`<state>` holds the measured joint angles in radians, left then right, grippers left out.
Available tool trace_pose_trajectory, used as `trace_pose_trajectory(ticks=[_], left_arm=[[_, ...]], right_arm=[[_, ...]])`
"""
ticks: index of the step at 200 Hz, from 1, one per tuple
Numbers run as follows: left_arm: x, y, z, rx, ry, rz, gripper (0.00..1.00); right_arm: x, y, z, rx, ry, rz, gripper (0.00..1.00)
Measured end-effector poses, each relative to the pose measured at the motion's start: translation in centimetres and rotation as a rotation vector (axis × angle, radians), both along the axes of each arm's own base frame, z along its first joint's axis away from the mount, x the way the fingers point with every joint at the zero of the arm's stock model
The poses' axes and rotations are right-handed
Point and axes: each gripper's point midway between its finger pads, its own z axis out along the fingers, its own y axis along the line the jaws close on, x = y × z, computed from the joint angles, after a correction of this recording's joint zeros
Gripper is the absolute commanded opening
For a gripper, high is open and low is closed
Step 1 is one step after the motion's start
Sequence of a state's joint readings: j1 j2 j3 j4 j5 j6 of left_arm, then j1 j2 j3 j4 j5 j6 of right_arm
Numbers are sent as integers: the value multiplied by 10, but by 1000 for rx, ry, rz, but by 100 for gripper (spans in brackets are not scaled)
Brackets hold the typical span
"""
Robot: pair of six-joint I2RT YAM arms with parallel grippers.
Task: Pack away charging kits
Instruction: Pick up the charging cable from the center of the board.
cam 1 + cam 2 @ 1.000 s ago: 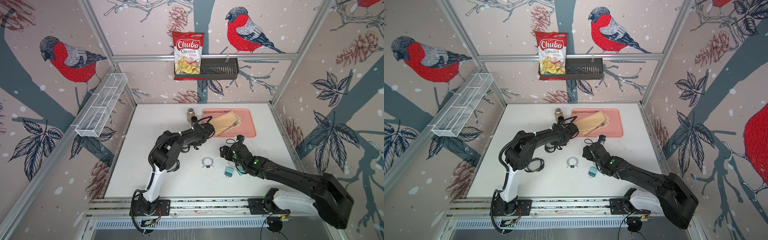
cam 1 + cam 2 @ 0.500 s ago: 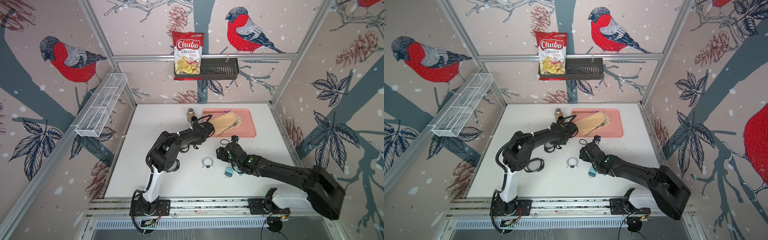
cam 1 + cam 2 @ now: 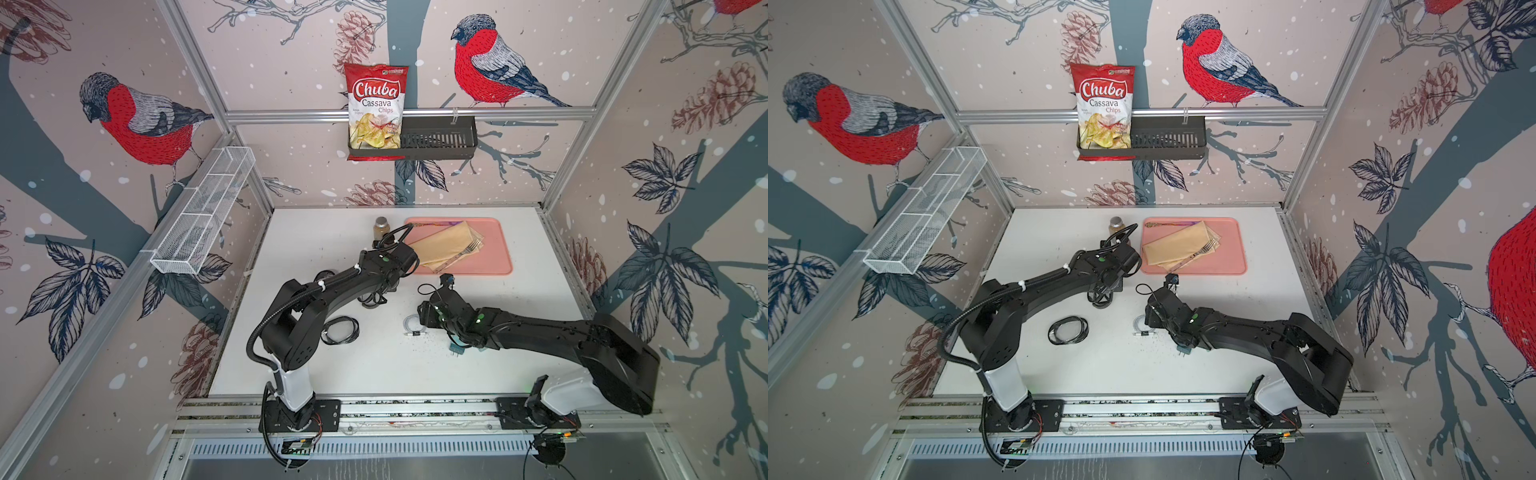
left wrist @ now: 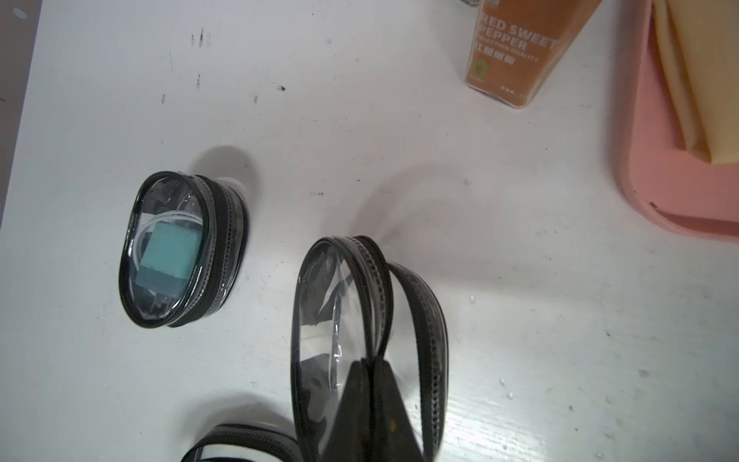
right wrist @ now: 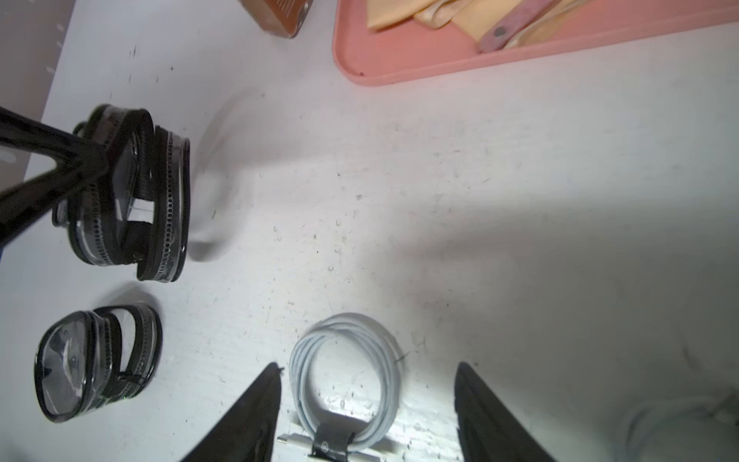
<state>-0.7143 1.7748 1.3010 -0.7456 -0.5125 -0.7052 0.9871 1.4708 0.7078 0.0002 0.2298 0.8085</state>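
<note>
White tabletop (image 3: 316,249) inside a bird-papered booth carries the whole job, with a pink tray (image 3: 494,249) and a brown spice jar (image 3: 381,226) parked at the far edge, clear of the working area. The left gripper (image 4: 370,366) has its jaws pressed together on the black zipper rim of an open case (image 4: 340,320), which is held up off the table near its middle, just off the tray's near-left corner. Pinching only 1 flap holds the 2 halves apart, apparently so that the mouth gapes for loading. To the right of it and nearer the front edge lies a coiled white cable (image 5: 344,323), flat on the table and bound by a dark strap. The right gripper (image 5: 368,366) hangs low over that coil with its jaws spread, 1 finger on either side and neither touching it as far as the wrist view shows. That stance suits closing across the whole loop rather than picking at a strand. A teal charger (image 3: 456,347) sits on the table partly under the right arm, prongs toward the near edge, seemingly waiting its turn. Of the 3 cases, a packed case (image 4: 180,248) looks closed around a teal cube and white cable, near the held one but apart from it. An empty case (image 3: 1068,330) lies unzipped toward the near left.
</note>
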Motion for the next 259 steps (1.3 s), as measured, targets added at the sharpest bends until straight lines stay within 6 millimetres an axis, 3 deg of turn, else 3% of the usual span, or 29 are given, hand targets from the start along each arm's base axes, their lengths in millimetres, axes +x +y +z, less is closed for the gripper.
trace_pose_trajectory(ticks=[41,70,124,161,216,259], left_arm=[[-22,7,6,-95,-8,-31,0],[-26,7,14,-143,-28,-40,0],[-28,11,25,-195,-59,-28,0],[-28,20,30,-209,-76,-8,0],[-28,22,30,-230,-75,-4,0],[-28,22,32,-233,-78,-5,0]], right_arm=[[-9,12,-27,-78,32,87,62],[-11,17,-45,-127,56,116,57],[1,43,-51,-221,-12,111,48],[16,46,-56,-253,-46,43,29],[11,31,-55,-210,-31,-25,29],[-11,24,-52,-187,-1,-30,40]])
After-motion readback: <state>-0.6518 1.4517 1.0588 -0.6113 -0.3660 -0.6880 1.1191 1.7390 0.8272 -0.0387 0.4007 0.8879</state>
